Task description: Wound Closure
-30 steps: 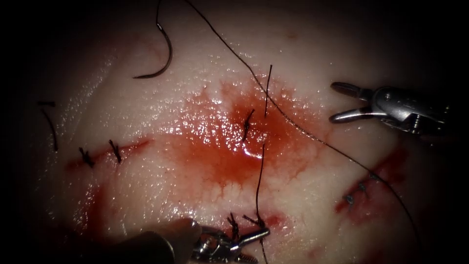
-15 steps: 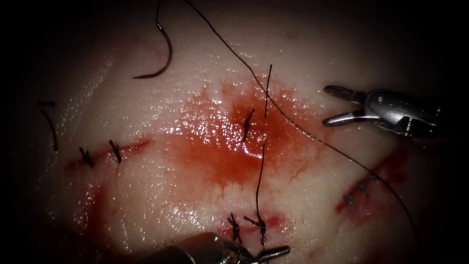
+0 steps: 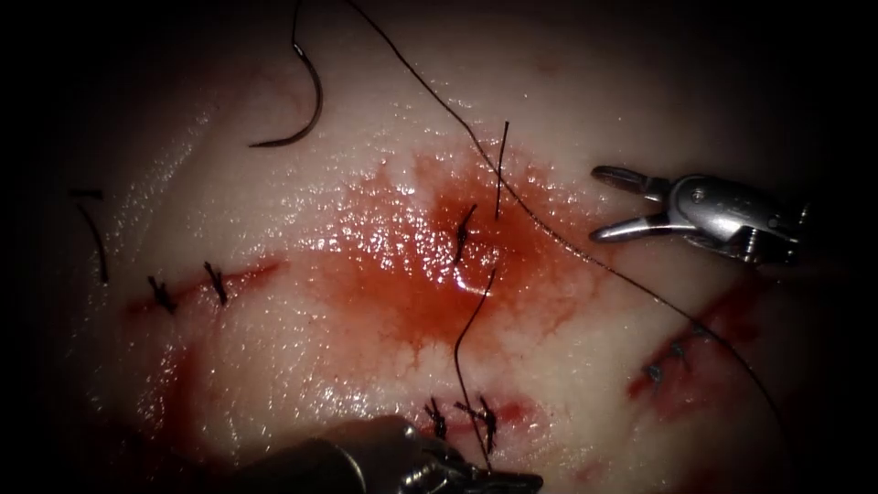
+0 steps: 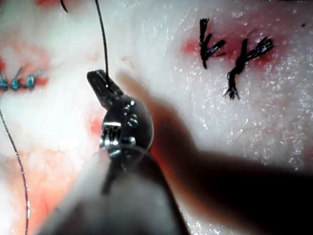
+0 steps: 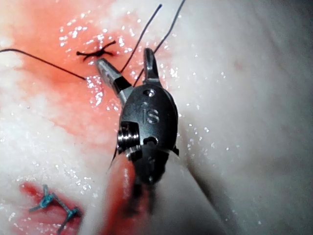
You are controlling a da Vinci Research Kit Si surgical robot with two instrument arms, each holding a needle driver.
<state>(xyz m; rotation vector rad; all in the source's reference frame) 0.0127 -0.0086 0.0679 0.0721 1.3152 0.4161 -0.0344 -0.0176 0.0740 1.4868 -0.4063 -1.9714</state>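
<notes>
Since a second ago the left tool (image 3: 494, 477) has drawn down toward the near edge, and the strand (image 3: 468, 352) it grips, then straight, now bows slack; the right tool (image 3: 611, 203) has crept left toward the middle. Nearest, the left tool's jaws are closed on that strand, seen pinched at the tip in the left wrist view (image 4: 100, 81), just beside two dark knots (image 3: 462, 416) on the tissue (image 3: 302, 366). Farther in, red fluid (image 3: 421, 265) pools round a central stitch (image 3: 464, 230) and a short cut end (image 3: 501, 169). The right tool's jaws stand open, holding nothing, right of the pool and near the long thread (image 3: 585, 261) that crosses the field. Farthest, the needle (image 3: 306, 101) lies free on the tissue at upper left, not in it. Risk, in my judgement: a hard pull on the held strand could loosen or tear the near stitch, and the open jaws could snag the long thread. Surface is wet and glistening; surroundings are dark.
</notes>
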